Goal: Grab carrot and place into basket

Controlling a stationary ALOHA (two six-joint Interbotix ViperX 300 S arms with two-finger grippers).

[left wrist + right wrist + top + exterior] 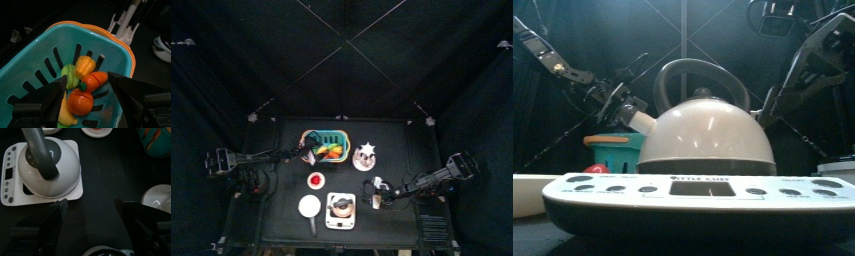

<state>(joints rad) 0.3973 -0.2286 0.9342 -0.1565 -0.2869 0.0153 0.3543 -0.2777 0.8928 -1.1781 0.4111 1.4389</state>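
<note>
Carrot inside basket shows only from the wrist, left end effector wide open, empty

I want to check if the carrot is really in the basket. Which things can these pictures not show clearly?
- Basket, front view: the kettle hides most of it, contents unseen.
- Toy pieces, top view: too small to tell apart.
- Basket, left wrist view: the left gripper jaws cover some pieces, and edges crop it.
- Right wrist view: the basket is cut off at a corner.

I see black curtains enclosing my small black table, with crossing frame bars overhead.
</note>
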